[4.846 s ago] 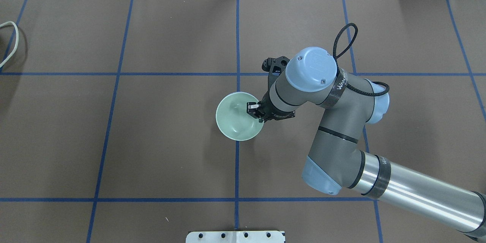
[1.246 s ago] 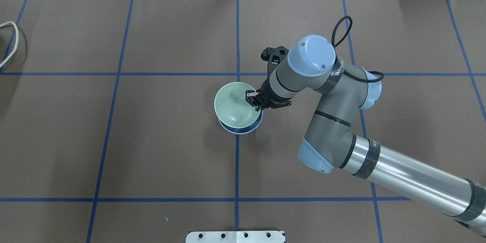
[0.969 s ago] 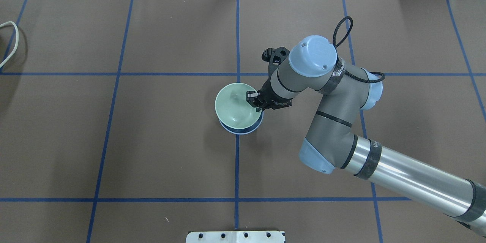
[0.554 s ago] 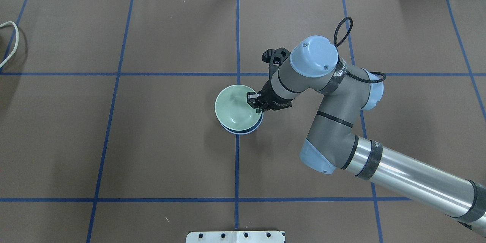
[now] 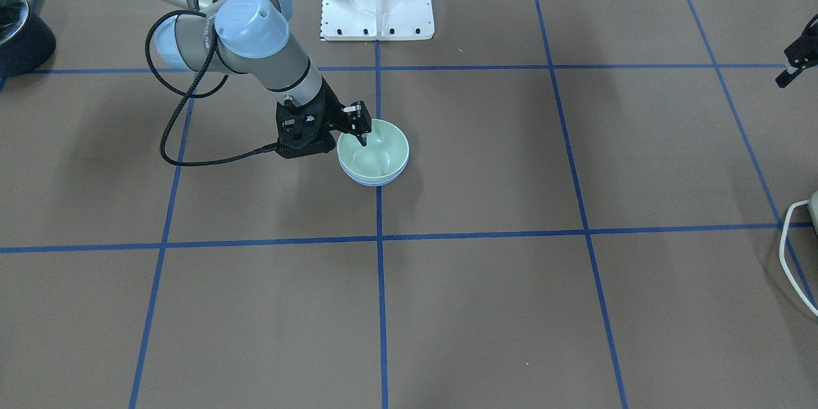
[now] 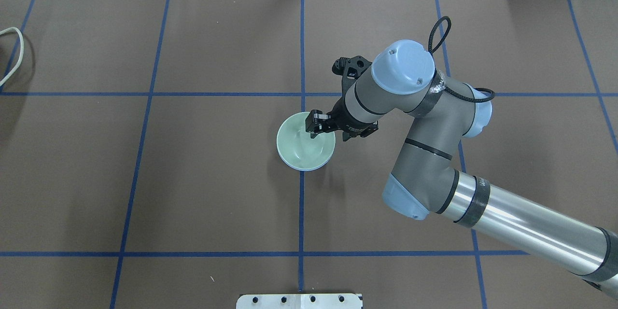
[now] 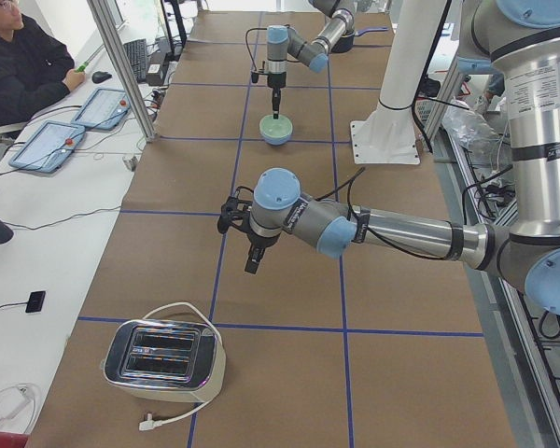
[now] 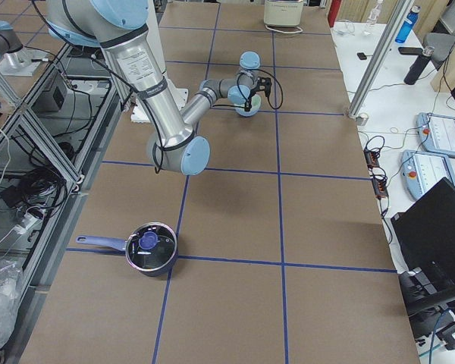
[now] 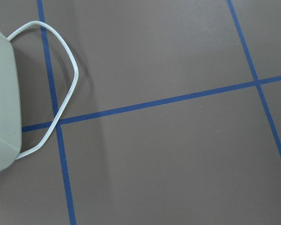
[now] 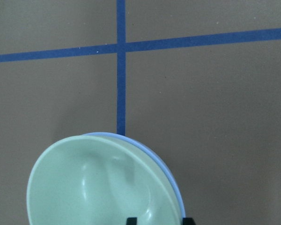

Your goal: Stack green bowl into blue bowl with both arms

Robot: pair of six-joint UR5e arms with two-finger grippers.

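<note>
green bowl [image 6: 303,147] nested in blue bowl [image 5: 375,183], only its rim showing, right fingers [image 10: 130,221] apart over it, left fingers [image 7: 251,261] indiscernible

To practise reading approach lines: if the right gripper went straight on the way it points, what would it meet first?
Probably the green bowl, nested in the blue bowl: the right gripper points down over its rim; depth unclear.

1. The right gripper [image 6: 313,130] is black.
2. The green bowl [image 6: 299,147] under it is pale mint green, plain and shiny.
3. The blue bowl [image 10: 171,181] shows as a thin light blue edge around the green one.
4. The table [image 6: 193,178] around the gripper is brown with blue lines making big squares.
5. The right arm [image 6: 521,231] is grey and silver with light blue caps.
</note>
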